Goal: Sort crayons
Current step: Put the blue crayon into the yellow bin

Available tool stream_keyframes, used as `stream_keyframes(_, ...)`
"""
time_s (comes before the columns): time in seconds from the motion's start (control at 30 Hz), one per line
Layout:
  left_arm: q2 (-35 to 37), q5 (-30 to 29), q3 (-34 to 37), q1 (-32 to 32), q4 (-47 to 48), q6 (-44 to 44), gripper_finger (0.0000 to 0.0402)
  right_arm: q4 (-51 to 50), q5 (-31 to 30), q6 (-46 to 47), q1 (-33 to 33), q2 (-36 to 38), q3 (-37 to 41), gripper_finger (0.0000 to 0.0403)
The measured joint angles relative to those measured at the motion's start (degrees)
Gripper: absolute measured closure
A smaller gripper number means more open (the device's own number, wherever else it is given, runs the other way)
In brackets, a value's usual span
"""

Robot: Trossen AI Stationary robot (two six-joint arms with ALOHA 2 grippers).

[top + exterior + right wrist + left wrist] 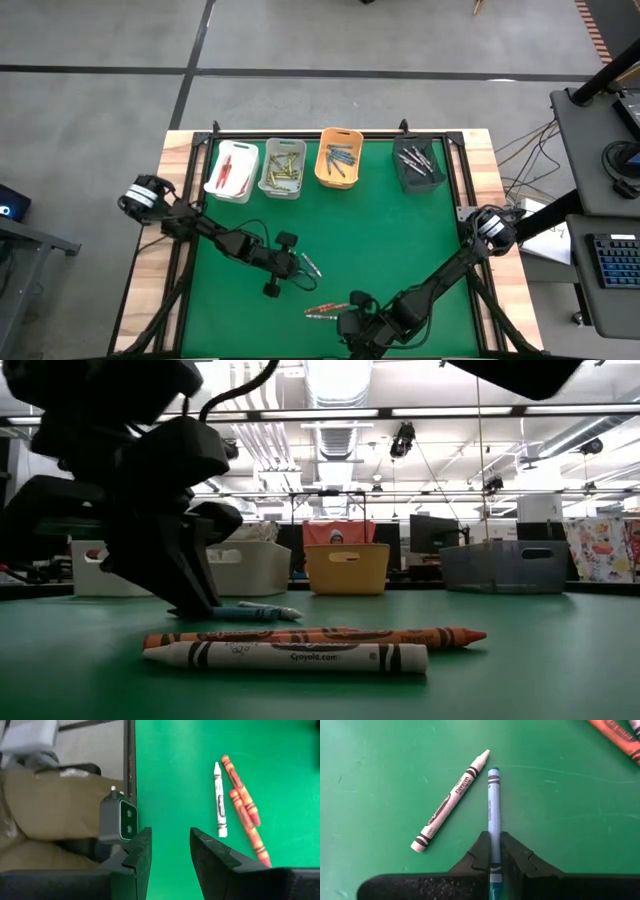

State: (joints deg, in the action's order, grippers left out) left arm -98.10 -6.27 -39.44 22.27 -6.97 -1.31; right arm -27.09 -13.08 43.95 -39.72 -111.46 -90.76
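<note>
left tool point(494, 857) clamping blue crayon point(493, 800) beside white crayon point(451, 801), lifting for binning | right tool point(170, 852) waiting, fingers apart

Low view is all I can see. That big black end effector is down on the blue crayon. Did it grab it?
Observer: Yes. The left wrist view shows the left end effector shut on one end of the thin blue paper-wrapped crayon.
Operator: Which bin has the blue ones? I can't see inside them.
Observer: From above, the orange plastic bin at the far edge holds the blue crayons.
Operator: What's the other arm doing?
Observer: The right end effector is open and holds nothing, low by the near edge of the green table.
</note>
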Motion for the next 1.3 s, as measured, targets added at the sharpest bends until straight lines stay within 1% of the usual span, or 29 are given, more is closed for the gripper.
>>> stream_keyframes(0.1,-0.1,-3.9,0.1,3.0,-2.0,-2.5,0.0400,0.0,-0.1,-5.2,0.0,0.0,0.0,0.0280)
stream_keyframes(0.27,-0.2,-13.5,0.1,7.9,-6.3,-6.6,0.0401,0.0,-0.5,-13.4,0.1,0.0,0.0,0.0280)
stream_keyframes(0.37,-0.1,-19.8,0.1,9.5,-8.3,-8.2,0.0401,-0.1,-0.5,-18.0,0.5,0.0,0.0,0.0280)
stream_keyframes(0.47,0.0,-23.1,0.1,10.3,-12.2,-9.4,0.0401,-0.5,-0.5,-22.2,1.2,0.0,0.0,0.0280)
stream_keyframes(0.57,0.2,-25.2,0.0,11.3,-16.1,-9.8,0.0401,-4.8,-0.6,-24.4,2.0,0.2,0.0,0.0280)
stream_keyframes(0.67,2.0,-30.1,0.0,13.4,-18.4,-9.4,0.0401,-14.0,-1.1,-24.4,2.4,1.3,0.1,0.0280)
stream_keyframes(0.77,4.4,-36.1,-0.1,15.7,-21.6,-7.9,0.0401,-20.4,-6.6,-24.4,2.4,2.9,0.4,0.0280)
stream_keyframes(0.83,5.2,-38.7,-0.1,16.9,-24.7,-5.3,0.0401,-21.6,-10.4,-25.5,2.5,4.3,1.2,0.0280)
stream_keyframes(0.9,5.6,-40.0,-0.1,17.8,-30.0,-1.5,0.0401,-21.6,-12.3,-27.3,2.8,5.8,2.6,0.0280)
stream_keyframes(1.0,5.6,-40.2,-0.1,18.4,-38.4,4.4,0.0402,-17.8,-12.8,-31.4,3.8,8.6,5.3,0.0280)
stream_keyframes(1.1,5.5,-39.7,-0.1,19.1,-46.3,10.9,0.0402,-8.6,-12.7,-38.5,5.2,12.1,10.1,0.0280)
stream_keyframes(1.2,5.4,-39.2,-0.1,19.5,-52.7,15.9,0.0402,4.7,-12.5,-46.1,7.1,16.3,16.7,0.0280)
stream_keyframes(1.3,5.4,-38.1,-0.2,19.7,-56.6,19.0,0.0402,23.9,-12.3,-52.8,9.7,19.9,24.7,0.0280)
